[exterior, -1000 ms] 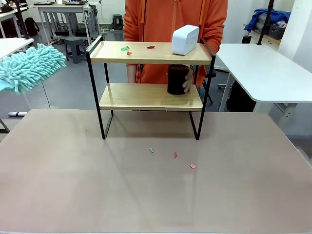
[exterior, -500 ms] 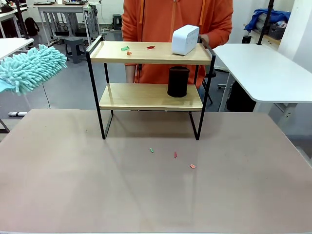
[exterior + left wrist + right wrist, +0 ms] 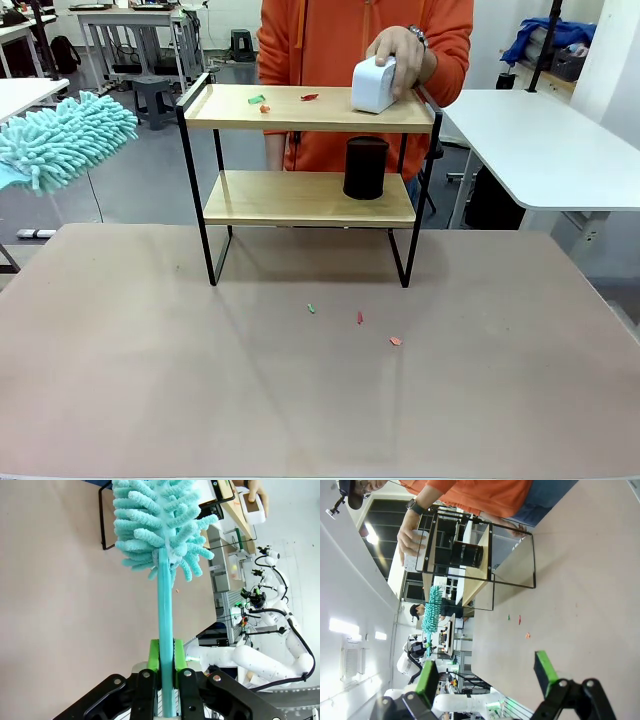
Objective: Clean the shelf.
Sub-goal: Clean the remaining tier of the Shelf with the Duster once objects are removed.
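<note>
Teal duster (image 3: 65,138) pinched by handle in left gripper (image 3: 166,655), well apart from shelf (image 3: 280,198), which stands at far middle of tabletop (image 3: 150,380). Coloured scraps (image 3: 258,99) lie on top board, unswept. Person's hand (image 3: 400,48) grips white box (image 3: 375,88) there. Right gripper (image 3: 487,672) spread, empty. Judgement: wiping not yet begun.

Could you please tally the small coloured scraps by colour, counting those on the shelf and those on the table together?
Green scraps: 2
Red scraps: 2
Orange scraps: 2
Total: 6, with three on the top board of the shelf and three on the tabletop.
</note>
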{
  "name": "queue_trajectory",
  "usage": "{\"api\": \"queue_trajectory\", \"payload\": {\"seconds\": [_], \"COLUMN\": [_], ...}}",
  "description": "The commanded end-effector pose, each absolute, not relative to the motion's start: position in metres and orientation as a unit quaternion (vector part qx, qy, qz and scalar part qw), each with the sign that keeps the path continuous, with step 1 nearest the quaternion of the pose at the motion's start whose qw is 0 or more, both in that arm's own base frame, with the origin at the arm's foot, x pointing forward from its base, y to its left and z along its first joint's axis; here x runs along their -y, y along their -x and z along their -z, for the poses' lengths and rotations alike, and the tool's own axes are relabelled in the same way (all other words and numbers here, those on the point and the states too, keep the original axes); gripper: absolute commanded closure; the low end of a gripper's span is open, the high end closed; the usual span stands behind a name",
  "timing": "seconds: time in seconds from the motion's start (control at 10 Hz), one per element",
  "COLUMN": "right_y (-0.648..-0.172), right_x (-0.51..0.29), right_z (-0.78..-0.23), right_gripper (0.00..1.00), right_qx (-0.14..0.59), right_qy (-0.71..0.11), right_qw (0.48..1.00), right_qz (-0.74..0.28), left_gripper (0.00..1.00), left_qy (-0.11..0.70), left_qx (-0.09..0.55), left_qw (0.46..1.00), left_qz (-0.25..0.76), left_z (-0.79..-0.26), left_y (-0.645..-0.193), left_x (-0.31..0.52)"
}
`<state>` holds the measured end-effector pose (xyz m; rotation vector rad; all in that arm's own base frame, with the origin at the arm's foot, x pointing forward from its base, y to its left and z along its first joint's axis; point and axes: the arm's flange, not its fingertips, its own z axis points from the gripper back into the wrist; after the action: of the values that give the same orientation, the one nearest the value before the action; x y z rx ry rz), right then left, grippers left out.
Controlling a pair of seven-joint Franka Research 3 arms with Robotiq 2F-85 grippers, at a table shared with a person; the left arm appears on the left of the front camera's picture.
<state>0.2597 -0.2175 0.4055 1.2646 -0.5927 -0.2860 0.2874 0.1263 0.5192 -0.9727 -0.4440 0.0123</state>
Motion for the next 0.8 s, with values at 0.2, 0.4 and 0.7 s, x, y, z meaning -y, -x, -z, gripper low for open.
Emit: {"api": "queue_trajectory", "payload": {"seconds": [0.2,0.4,0.7], "right_y": [-0.263,-0.263,-0.263], "right_x": [0.218,0.218,0.218], "right_z": [-0.408,-0.408,-0.408], "right_gripper": [0.00,0.00,0.00], "right_qx": [0.286,0.286,0.286], "right_qy": [-0.582,-0.582,-0.582], "right_qw": [0.751,0.751,0.751], "right_qz": [0.122,0.122,0.122], "left_gripper": [0.87,0.87,0.87], "left_qy": [0.436,0.451,0.427], "left_qx": [0.212,0.195,0.184], "left_qw": [0.874,0.870,0.885], "left_qz": [-0.019,-0.021,0.021], "left_z": [-0.530,-0.590,-0.685], "left_y": [-0.290,-0.295,-0.315], "left_x": [-0.122,-0.116,-0.067]}}
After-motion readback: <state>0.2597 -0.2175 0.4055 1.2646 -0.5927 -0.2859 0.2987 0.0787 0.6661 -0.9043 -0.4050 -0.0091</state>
